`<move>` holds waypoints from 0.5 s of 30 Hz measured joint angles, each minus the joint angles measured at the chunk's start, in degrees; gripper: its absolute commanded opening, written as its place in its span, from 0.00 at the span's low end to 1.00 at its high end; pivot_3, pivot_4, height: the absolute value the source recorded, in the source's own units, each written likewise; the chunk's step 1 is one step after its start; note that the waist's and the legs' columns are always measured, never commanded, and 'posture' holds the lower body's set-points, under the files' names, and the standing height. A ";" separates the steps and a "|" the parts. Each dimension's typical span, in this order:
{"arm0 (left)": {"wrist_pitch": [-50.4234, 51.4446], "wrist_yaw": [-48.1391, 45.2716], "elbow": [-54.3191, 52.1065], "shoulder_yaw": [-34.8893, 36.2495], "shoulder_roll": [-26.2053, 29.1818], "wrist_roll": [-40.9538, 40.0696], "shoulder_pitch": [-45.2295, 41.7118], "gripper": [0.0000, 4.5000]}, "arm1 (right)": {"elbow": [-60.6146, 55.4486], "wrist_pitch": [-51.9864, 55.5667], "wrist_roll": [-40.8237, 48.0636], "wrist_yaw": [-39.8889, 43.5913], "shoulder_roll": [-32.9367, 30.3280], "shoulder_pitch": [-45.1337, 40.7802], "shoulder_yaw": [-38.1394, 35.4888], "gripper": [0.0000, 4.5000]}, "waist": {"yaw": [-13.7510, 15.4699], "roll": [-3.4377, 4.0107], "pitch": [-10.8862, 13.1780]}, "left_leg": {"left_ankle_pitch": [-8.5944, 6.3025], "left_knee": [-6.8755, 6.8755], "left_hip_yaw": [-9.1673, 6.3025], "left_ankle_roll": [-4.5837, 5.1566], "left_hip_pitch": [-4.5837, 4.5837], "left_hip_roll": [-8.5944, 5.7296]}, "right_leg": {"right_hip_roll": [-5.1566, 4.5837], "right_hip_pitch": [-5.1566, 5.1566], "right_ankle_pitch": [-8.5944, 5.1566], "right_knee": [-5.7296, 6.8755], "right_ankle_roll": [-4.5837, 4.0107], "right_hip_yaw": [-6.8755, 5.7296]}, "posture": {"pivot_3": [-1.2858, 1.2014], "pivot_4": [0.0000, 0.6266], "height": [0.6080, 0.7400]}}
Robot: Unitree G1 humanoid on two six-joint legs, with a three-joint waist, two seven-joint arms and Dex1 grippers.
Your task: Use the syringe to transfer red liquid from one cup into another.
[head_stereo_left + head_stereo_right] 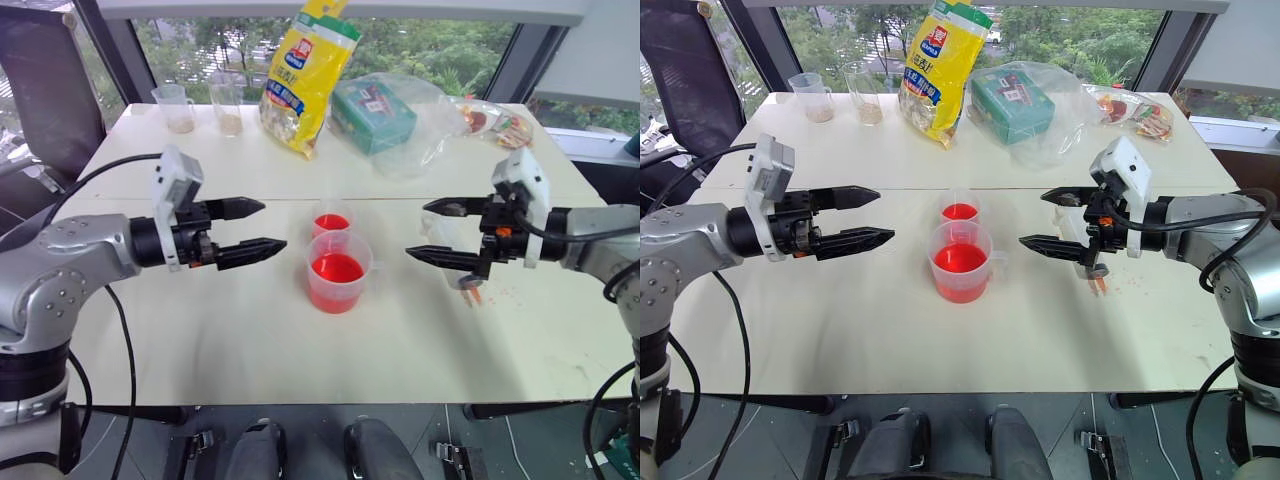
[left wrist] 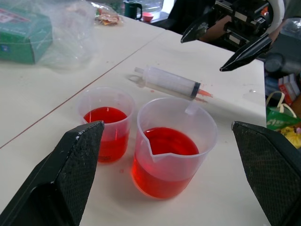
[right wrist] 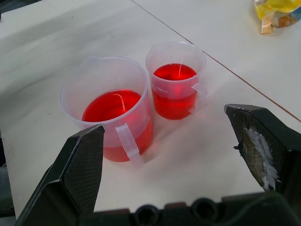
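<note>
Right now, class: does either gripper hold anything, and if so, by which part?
Nothing is held. The left gripper and right gripper hang open and empty; the syringe lies on the table.

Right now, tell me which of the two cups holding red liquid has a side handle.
Both do. The wider measuring cup, the nearer one, has a pouring lip. The small cup just behind it is narrower.

Silver arms w/ black cables, white wrist cams, black two-finger left gripper [image 1: 250, 228].
</note>
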 measured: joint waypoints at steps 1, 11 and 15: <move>0.00 -0.01 0.05 0.00 0.00 0.00 0.00 1.00 | 0.00 0.00 0.00 -0.02 0.00 0.00 0.00 0.99 | 0.00 0.00 0.00 | 0.00 0.00 0.00 0.00 0.00 0.00 | 0.00 0.00 0.00 0.00 0.00 0.00 | 0.52 0.24 1.00; 0.00 -0.02 1.06 0.00 0.00 -0.50 -0.74 1.00 | 0.00 0.13 0.06 -1.00 -0.20 0.44 -0.07 0.99 | 0.03 0.00 0.00 | 0.00 0.00 0.00 0.00 0.00 0.00 | 0.00 0.00 0.00 0.00 0.00 0.00 | 0.52 0.24 1.00; -0.05 -0.09 1.06 0.00 0.00 -0.50 -0.80 1.00 | 0.00 0.22 0.11 -1.54 -0.29 0.46 -0.35 0.99 | 0.00 0.00 0.00 | 0.00 0.00 0.00 0.00 0.00 0.00 | 0.01 0.00 0.00 0.00 0.00 0.00 | 0.52 0.24 1.00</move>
